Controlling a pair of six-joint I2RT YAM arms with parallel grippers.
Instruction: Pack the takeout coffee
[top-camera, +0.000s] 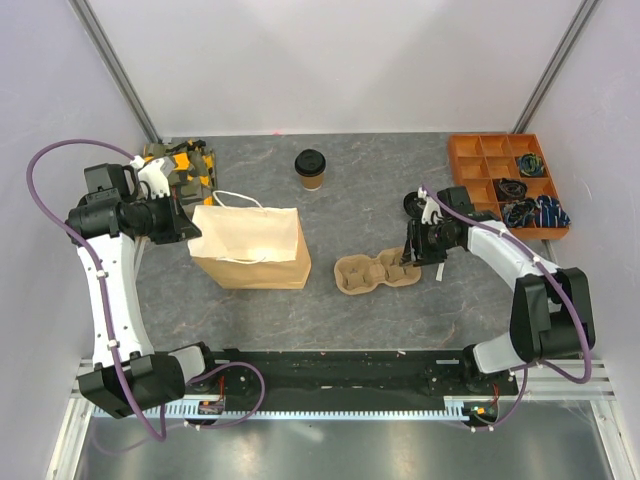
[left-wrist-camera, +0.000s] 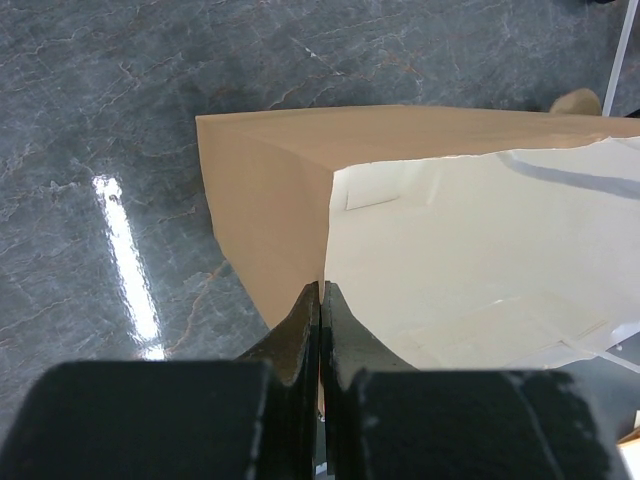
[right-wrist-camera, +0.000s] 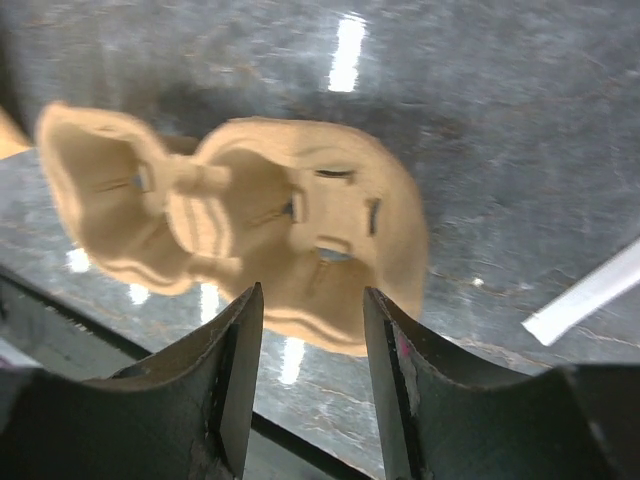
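My left gripper is pinched shut on the rim of the bag, whose mouth faces up, left of centre on the table. My right gripper hangs with its fingers apart over the right end of the carrier. The cup, black lid on, stands upright at the far middle, well apart from both grippers.

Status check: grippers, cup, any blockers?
Left gripper shut on bag edge. Right gripper open, jaws over the carrier, not gripping. Cup upright, lidded, at the back, untouched. Nothing close around it.
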